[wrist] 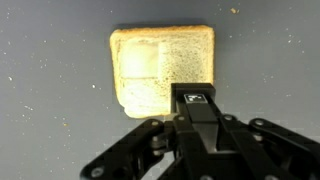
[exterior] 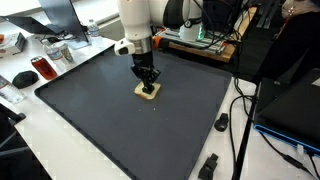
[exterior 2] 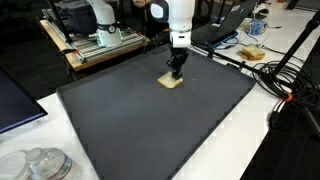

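A tan, square slice that looks like bread lies flat on a dark grey mat, seen in both exterior views. My gripper points straight down at the slice, also visible from outside. Its two black fingers are close together with a small gap. Their tip, which carries a small square marker, sits on the slice's near right part and hides that corner. Something is most likely held between the fingers.
The mat covers most of a white table. Beside it lie a red can, a black mouse, two small black parts, glass jars and cables.
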Motion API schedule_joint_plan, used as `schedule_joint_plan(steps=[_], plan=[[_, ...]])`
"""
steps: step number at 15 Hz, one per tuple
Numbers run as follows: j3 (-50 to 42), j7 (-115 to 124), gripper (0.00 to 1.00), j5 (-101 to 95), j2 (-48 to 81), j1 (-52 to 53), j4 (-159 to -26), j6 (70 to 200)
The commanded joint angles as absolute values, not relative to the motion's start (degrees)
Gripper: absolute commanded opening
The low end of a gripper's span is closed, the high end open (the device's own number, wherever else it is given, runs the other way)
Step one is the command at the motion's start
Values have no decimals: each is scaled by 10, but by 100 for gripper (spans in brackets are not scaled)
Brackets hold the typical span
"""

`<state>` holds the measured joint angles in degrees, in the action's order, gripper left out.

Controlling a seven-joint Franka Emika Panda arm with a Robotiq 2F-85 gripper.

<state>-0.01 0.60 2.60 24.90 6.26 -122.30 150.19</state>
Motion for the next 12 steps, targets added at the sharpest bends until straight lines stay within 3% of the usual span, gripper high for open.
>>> schedule_joint_plan(steps=[1,12], plan=[[1,14,6,-1,265,61,-1211,1510],[0,14,6,-23,282,64,-1209,1514]])
